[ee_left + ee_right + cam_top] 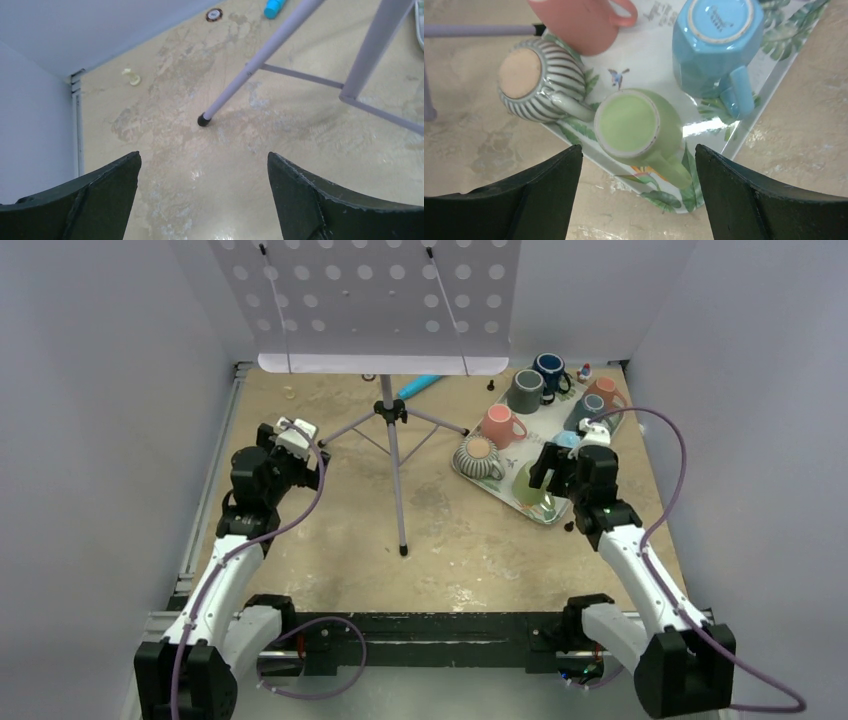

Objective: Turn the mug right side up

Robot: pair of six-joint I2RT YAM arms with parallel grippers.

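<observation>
The green mug [636,122] stands upside down on the tray [770,64], at its near corner, just beside a striped mug [531,80]. The right gripper [636,150] hovers above it, fingers spread, gripping nothing. The left gripper [204,157] is spread wide over the table [165,100].

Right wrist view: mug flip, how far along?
Done: nothing flipped; the pale green ceramic mug sits base-up on the leaf-print tray. In hand: right fingers open, hanging over it, not closed on it. Left: grasp, turn upright, set down.
</observation>
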